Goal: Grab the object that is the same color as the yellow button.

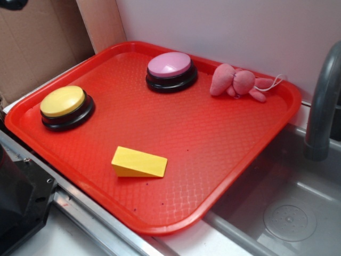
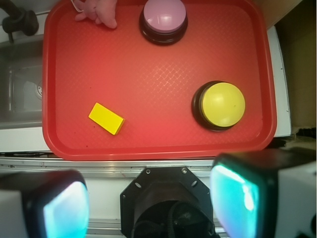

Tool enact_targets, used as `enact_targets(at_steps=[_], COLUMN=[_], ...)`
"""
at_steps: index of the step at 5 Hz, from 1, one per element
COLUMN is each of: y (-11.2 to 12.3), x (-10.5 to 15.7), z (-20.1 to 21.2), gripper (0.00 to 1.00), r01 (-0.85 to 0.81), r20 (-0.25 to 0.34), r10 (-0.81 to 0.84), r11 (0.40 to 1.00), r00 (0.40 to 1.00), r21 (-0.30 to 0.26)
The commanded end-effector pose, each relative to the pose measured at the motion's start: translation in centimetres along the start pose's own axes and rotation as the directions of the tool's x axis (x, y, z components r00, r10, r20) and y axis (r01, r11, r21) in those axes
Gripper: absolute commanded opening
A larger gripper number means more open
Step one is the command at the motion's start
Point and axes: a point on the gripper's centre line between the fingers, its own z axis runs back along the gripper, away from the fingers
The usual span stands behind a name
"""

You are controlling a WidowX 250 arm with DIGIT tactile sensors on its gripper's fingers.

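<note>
While the red tray [image 1: 224, 160] takes up most of both views, we note its raised rim runs unbroken all round, and one corner overhangs the steel sink basin [image 1: 287, 208] beside it. Broad bare tray floor lies in the middle, between all four items. A grey faucet [image 1: 322, 101] rises at the sink's far side, well apart from the tray contents.

In the wrist view, the gripper [image 2: 148, 203] sits at the bottom edge, off the tray's near rim and above a metal rail. Its two fingers [image 2: 237, 198] stand spread wide apart with nothing between them.

We log the tray contents by size. The yellow button [image 1: 64, 104] on its black base sits near one long rim. The pink button [image 1: 170, 68] sits near the far rim. A small pink plush toy [image 1: 240, 82] lies in the far corner, close to the pink button but not touching it. The yellow wedge block [image 1: 138, 161] lies flat on the tray floor, near the near rim, well apart from both buttons. In the wrist view the wedge [image 2: 106, 118] lies ahead of the gripper and toward its left finger, untouched.
</note>
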Motion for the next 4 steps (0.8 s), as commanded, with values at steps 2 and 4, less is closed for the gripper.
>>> enact_targets(at_steps=[2, 4], y=[-2.1, -4.0], x=[1.1, 2.6], z=[-2.1, -7.9], gripper=[1.0, 1.0], r01=[0.115, 0.493], r20=[0.111, 0.157], r10=[-0.127, -0.491], r11=[0.988, 0.869], r00=[0.986, 0.857], r21=[0.103, 0.026])
